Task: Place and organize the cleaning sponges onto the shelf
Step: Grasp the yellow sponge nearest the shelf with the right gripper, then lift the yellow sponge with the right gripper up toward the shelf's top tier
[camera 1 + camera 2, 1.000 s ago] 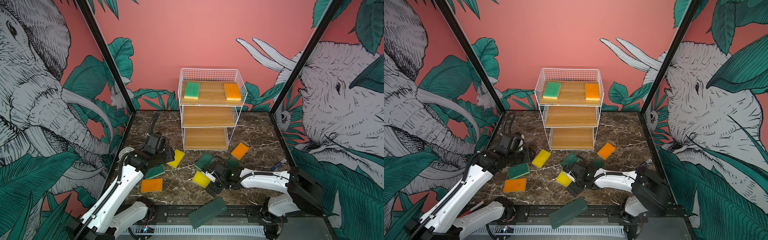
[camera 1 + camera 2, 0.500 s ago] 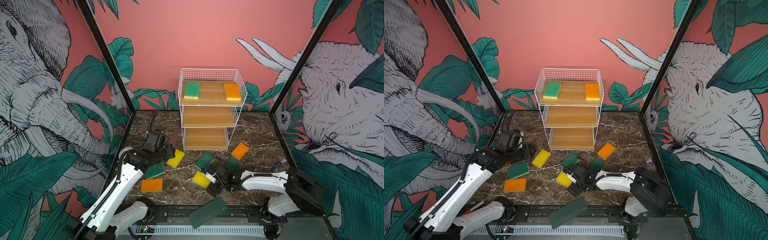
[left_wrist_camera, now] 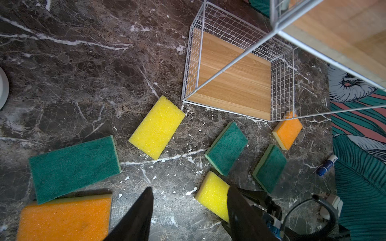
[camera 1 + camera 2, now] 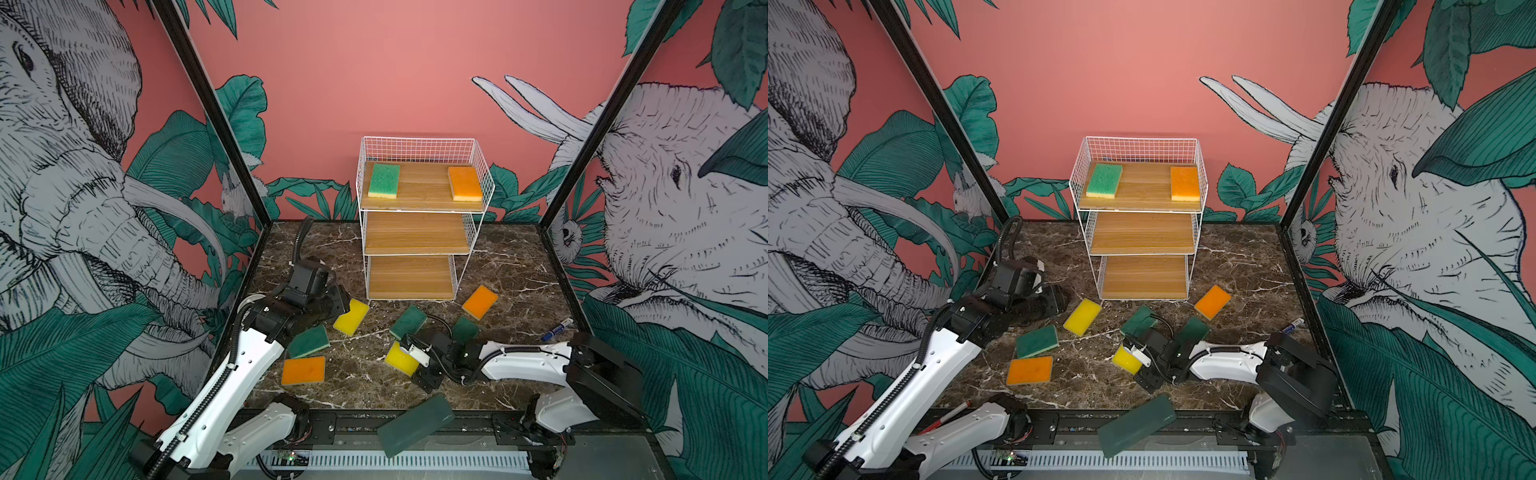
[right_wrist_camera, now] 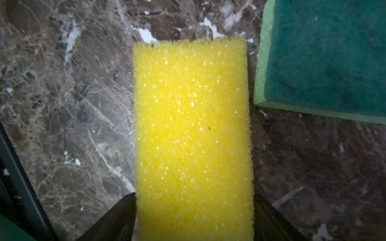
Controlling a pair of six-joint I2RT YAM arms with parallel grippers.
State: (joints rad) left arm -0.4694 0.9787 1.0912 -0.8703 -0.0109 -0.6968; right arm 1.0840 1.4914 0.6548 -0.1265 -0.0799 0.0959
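White arms (image 4: 249, 365), black joints (image 4: 274, 320), ribbed cables (image 4: 298, 241)

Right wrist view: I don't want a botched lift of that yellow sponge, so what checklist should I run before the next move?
1. Yellow rectangular foam sponge centred between the right gripper's fingers: ok.
2. Jaws firmly closed on it: cannot tell; the fingers sit at its long edges.
3. Neighbouring dark green scouring-topped sponge clear of the fingers: ok.
4. White wire shelf with wooden boards has room: ok, middle and bottom boards bare.
5. Left gripper out of the way: ok, open and empty.
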